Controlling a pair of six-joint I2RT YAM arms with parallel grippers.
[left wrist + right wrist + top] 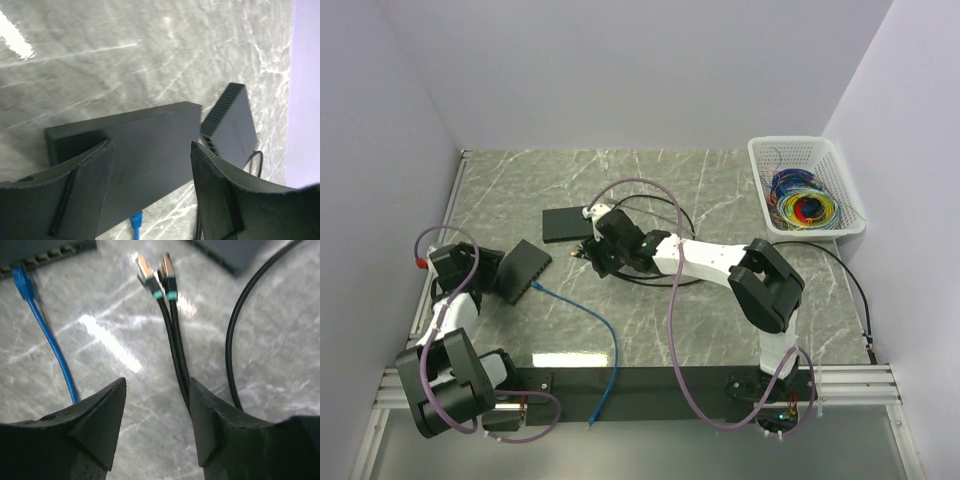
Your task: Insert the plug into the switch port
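Right gripper spread wide, pinching nothing. Just ahead of it, flat on the table: two plugs, metal-tipped with teal collars, side by side, black cords trailing back toward it. Over to the left gripper: spread too, nothing pinched, black switch right beyond it, blue cable plugged into its edge. Far off right of the right gripper, white basket stuffed with coloured wires.

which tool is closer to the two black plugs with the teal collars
Right. The right tool sits just behind the black plugs, open toward them. The left tool is off at the switch with the blue cable.
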